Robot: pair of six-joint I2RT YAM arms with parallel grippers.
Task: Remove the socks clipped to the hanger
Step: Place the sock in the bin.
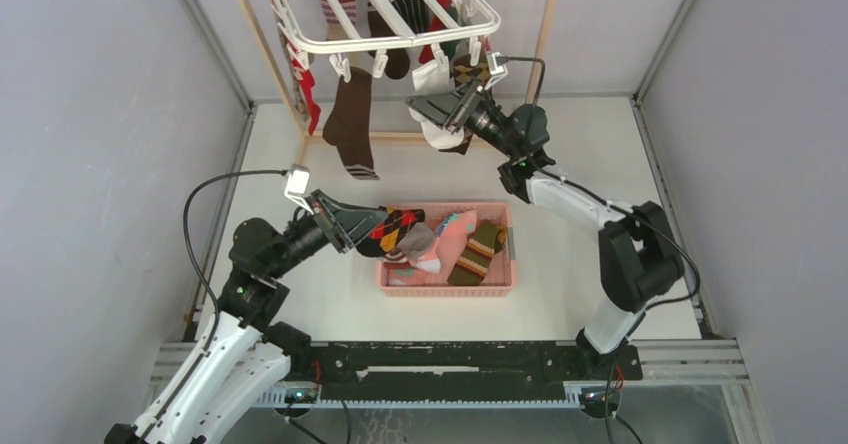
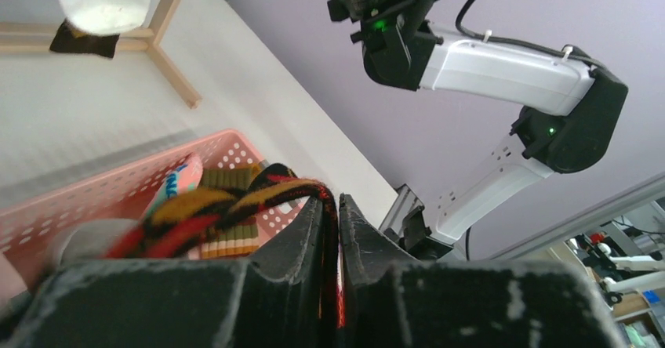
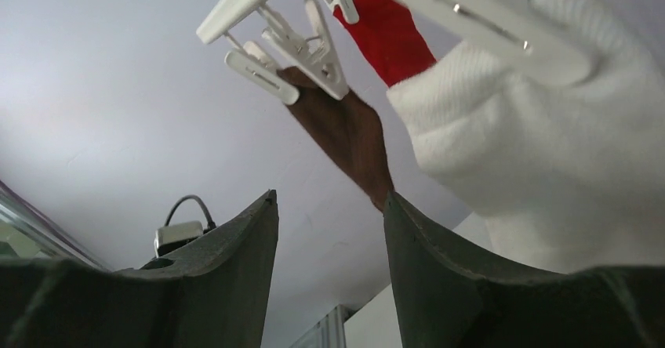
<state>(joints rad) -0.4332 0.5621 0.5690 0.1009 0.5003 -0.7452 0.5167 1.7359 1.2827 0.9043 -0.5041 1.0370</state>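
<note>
A white table (image 1: 330, 299) carries a pink basket (image 1: 445, 289) and a wooden rack (image 1: 545, 39).

Lilac walls (image 1: 100, 114), wht table (image 1: 560, 304)

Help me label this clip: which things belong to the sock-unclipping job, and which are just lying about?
Job: hanger, clipped dark brown sock and white sock, argyle sock pinched in the left gripper, open right gripper, pink basket holding loose socks.
Lying about: wooden rack, table.

hanger (image 1: 400, 38): smooth glossy white plastic. white sock (image 3: 549, 152): soft nubby cloth. basket (image 1: 450, 288): pink perforated plastic. rack (image 1: 545, 34): bare pale wood.
</note>
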